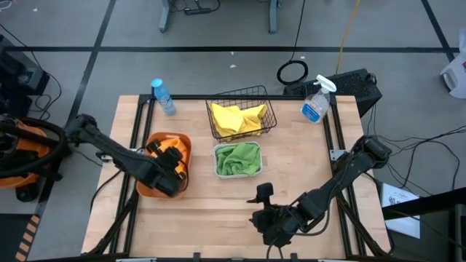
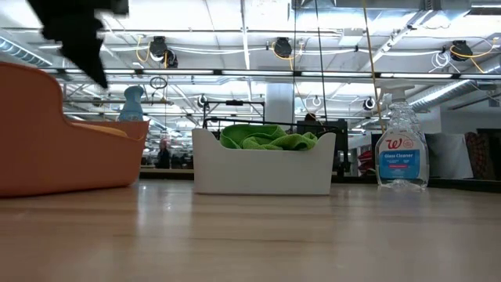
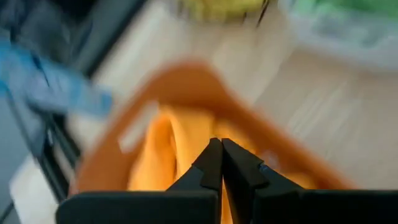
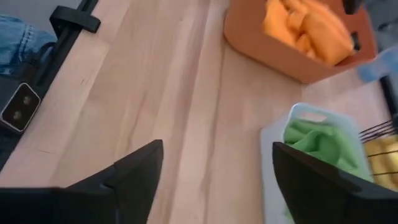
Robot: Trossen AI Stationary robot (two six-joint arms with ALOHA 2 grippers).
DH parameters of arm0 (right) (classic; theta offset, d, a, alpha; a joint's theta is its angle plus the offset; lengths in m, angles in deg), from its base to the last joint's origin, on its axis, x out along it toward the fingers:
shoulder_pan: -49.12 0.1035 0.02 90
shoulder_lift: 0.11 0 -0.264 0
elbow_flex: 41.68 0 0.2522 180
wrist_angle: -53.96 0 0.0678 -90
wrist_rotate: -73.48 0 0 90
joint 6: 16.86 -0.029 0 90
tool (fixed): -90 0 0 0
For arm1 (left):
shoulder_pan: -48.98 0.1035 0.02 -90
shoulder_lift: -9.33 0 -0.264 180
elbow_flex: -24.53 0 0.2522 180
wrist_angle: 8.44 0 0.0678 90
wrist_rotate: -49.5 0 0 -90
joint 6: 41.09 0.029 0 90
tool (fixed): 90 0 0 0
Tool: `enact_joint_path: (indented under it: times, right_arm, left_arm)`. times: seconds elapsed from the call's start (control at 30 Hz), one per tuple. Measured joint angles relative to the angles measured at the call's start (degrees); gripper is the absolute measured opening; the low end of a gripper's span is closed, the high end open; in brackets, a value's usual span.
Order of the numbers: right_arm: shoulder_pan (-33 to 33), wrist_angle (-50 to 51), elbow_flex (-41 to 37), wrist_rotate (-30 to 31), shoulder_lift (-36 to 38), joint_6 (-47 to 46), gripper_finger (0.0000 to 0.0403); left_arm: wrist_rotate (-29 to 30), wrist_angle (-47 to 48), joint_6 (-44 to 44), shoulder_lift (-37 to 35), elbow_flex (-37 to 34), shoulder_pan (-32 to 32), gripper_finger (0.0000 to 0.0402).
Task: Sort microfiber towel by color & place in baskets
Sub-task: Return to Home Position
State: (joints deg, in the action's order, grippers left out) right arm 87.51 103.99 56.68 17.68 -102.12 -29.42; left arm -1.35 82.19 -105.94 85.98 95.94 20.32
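The orange tub [image 1: 149, 182] sits near the table's left side with an orange towel [image 3: 161, 149] inside. My left gripper [image 3: 221, 155] hovers over this tub, fingers shut, holding nothing. The white bin [image 1: 237, 172] at the table's middle holds a green towel [image 1: 237, 157]. Behind it, the black wire basket [image 1: 240, 120] holds a yellow towel [image 1: 237, 118]. My right gripper [image 4: 214, 168] is open above bare wood near the table's near edge, right of centre.
A small water bottle [image 1: 163, 97] stands at the far left corner and a glass-cleaner spray bottle [image 1: 317, 102] at the far right. Bare wood stretches along the table's near edge [image 1: 218, 218]. Black rails [image 1: 138, 120] run down both sides.
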Motion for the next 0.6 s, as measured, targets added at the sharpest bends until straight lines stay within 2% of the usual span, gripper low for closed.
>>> enact_joint_path:
  times: [0.17, 0.33, 0.47, 0.6]
  right_arm:
    - [0.0, 4.3, 0.0, 0.0, 4.7, 3.3, 0.0210]
    - [0.0, 9.8, -1.9, 0.4, 11.3, 3.4, 0.0098]
    - [0.3, 8.4, -8.6, 0.3, 18.9, 4.1, 0.0017]
    - [0.3, 1.7, -17.7, 0.3, 28.3, 5.5, 0.0017]
  left_arm:
    - [8.8, -0.1, 9.4, -4.9, 4.6, -2.5, 0.0012]
    - [11.4, -6.8, 19.7, -10.6, 3.6, -3.6, 0.0012]
    - [10.8, -22.8, 36.9, -15.2, 0.2, -4.4, 0.0012]
    - [5.1, -41.8, 52.0, -19.0, -5.3, -4.5, 0.0012]
